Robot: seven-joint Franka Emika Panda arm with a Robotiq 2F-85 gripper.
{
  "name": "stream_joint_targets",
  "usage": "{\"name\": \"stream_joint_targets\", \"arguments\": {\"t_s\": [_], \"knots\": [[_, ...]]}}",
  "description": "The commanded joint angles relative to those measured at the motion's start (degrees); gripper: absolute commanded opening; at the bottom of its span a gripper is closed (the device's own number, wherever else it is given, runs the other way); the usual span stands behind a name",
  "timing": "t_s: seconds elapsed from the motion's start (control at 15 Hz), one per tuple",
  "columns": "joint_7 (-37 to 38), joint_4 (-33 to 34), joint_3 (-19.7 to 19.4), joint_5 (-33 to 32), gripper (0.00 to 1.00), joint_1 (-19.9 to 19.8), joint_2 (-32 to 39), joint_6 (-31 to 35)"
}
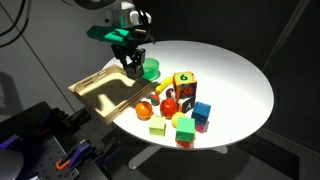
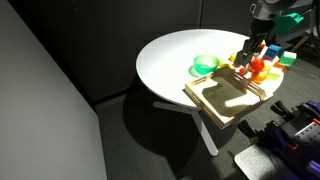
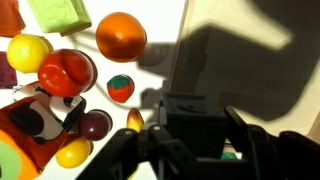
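My gripper (image 1: 131, 62) hangs over the far rim of a shallow wooden tray (image 1: 100, 95), right next to a green bowl (image 1: 150, 70). It shows in both exterior views (image 2: 248, 52). In the wrist view the fingers (image 3: 195, 130) are closed around a dark square block (image 3: 195, 118), held above the tray's shadowed floor (image 3: 250, 70). A bit of green shows under the right finger. The bowl (image 2: 205, 64) and the tray (image 2: 225, 100) sit on the round white table (image 1: 240, 70).
Toys crowd the table beside the tray: an orange ball (image 3: 121, 35), a red piece (image 3: 67, 72), a yellow ball (image 3: 28, 50), a small strawberry (image 3: 121, 87), a numbered block (image 1: 184, 82), a blue cube (image 1: 202, 110). Dark wall panels surround the table.
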Motion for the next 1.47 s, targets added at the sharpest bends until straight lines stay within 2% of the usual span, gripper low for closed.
{"name": "stream_joint_targets", "arguments": {"t_s": [0.0,0.13,0.2,1.4], "knots": [[-1.6,-1.5,0.4,1.3,0.33,0.4,-2.4,-0.9],[-1.1,-1.7,0.5,1.0,0.33,0.6,-2.7,-1.0],[0.0,-0.6,0.3,0.0,0.58,0.6,-0.5,-0.1],[0.0,-1.0,0.3,0.0,0.58,0.7,-1.0,-0.1]]}}
